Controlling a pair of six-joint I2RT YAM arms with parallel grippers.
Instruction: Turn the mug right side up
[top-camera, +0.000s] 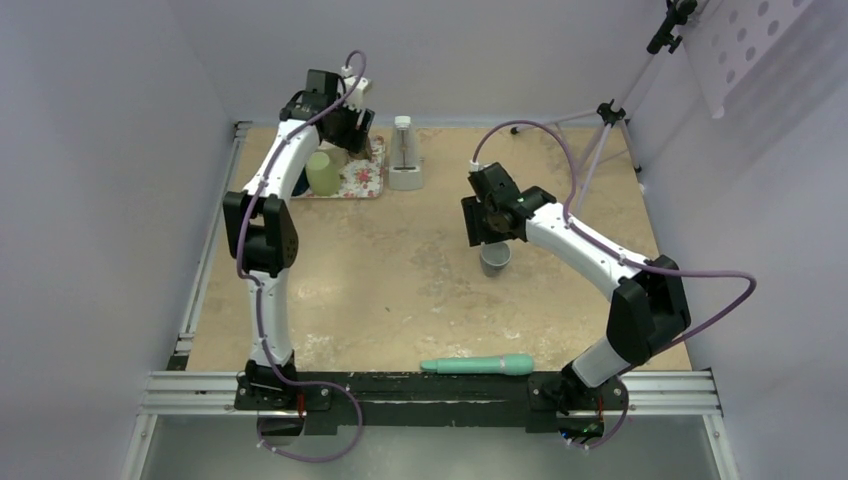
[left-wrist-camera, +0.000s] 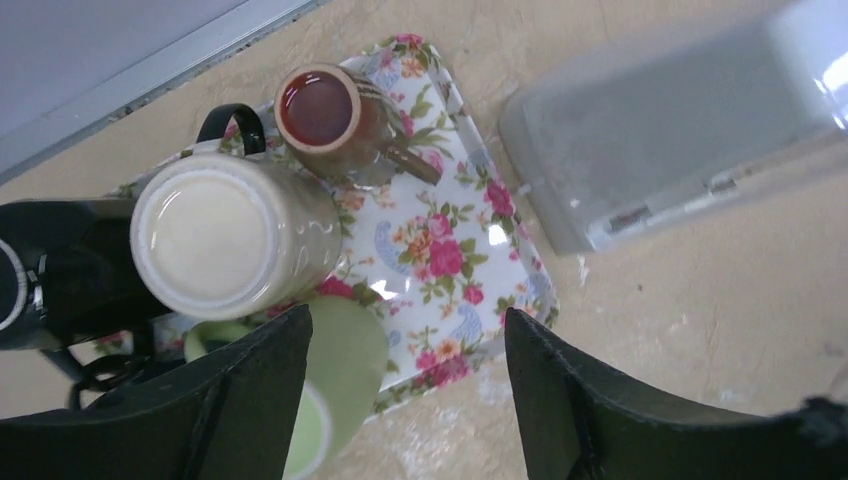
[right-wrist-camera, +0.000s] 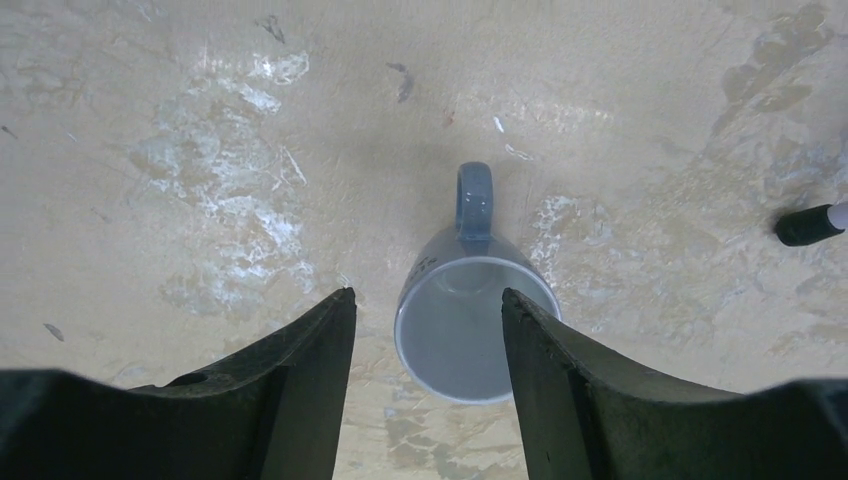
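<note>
Mug (right-wrist-camera: 470, 325) stands rim-up on the table (right-wrist-camera: 150, 120), right of centre, under my right gripper (right-wrist-camera: 428, 300), whose fingers (right-wrist-camera: 290, 400) are spread above it. I should rise straight up, so neither finger clips the rim.

The top external camera sits high behind the arm bases (top-camera: 285, 392) and looks steeply down over the whole surface (top-camera: 400, 290). The left wrist camera looks down past the left end effector (left-wrist-camera: 405, 320), at close range, onto the floral tray (left-wrist-camera: 440, 250) in the far left corner. The right wrist camera looks straight down past the right end effector (right-wrist-camera: 428, 300), close, into the mug (right-wrist-camera: 450, 345). Tray and mug both also appear in the top external view.
</note>
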